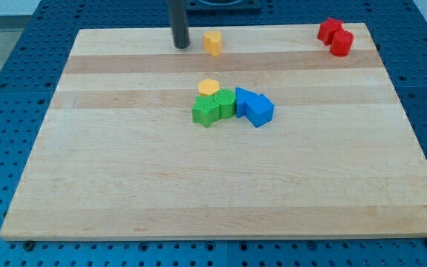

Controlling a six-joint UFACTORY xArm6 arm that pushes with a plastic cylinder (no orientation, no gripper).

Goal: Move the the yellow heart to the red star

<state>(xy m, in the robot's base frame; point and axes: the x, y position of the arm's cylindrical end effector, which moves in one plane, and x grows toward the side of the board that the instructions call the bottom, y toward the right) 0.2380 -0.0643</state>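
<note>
Near-centre cluster: green star [205,112], green round block [224,103], two blue blocks [254,107], touching; yellow hexagon-like block [209,87] just behind.

Far edge: yellow heart [212,42], the tip [181,46] just to its left, small gap. No jaws on this rig, just a bare rod, nothing grasped.

Far right corner: red star [330,30] touching a second red block [342,43], shape unclear.

Risk: long rightward push along the board's [124,185] far edge. Off-centre contact probably spins the heart off the back, or it hits the other red block first.
</note>
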